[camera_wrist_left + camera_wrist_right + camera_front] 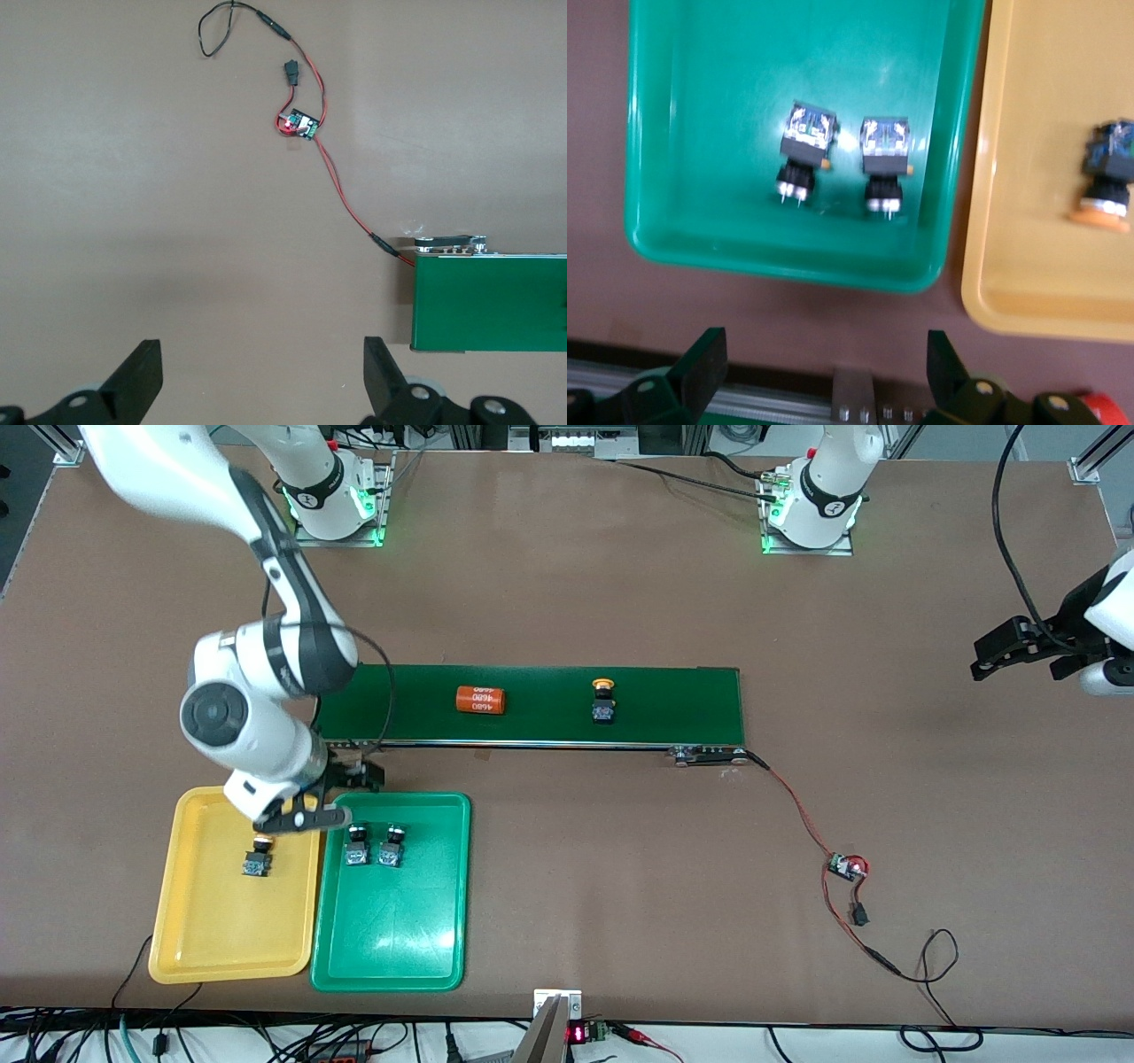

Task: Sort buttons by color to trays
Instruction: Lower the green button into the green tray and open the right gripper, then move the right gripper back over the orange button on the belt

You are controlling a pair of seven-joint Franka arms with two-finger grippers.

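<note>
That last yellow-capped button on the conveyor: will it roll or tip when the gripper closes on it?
The yellow-capped button lies on its side on the conveyor belt, so tipping seems unlikely. Its round cap might let it pivot, though the blocky black body should resist rolling, unlike the orange cylinder beside it. It looks small and probably light, so a nudge may slide it.

White arms (266,664) with black joints, green-lit bases (808,514), black jaws.

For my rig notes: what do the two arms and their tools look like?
Both arms have glossy white shells with dark grey joint bands; green lights glow at their bases. A thin black cable runs along each. The right tool and left tool have black two-finger jaws.
</note>
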